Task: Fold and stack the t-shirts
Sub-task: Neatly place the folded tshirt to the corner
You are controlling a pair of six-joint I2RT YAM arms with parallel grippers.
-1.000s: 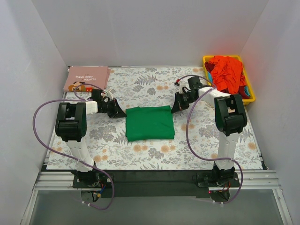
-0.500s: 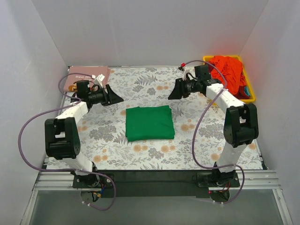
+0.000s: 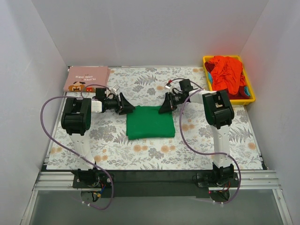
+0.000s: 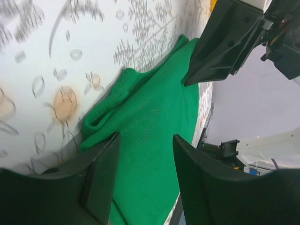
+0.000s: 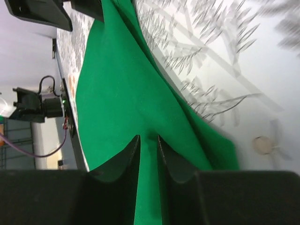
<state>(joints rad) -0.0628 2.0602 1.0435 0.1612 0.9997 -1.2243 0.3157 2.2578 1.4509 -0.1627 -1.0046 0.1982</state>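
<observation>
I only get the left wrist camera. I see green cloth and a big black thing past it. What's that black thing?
Observer: Those are the right arm's jaws. In the top view they sit at the far right corner of the folded green t-shirt, facing the left arm's jaws at its far left corner.
Operator: Are they grabbing it?
Observer: The right wrist view shows them close together with a strip of green between them. I cannot tell whether they pinch it.
Operator: Are there more shirts?
Observer: Yes, a folded pink t-shirt lies at the far left corner of the table.
</observation>
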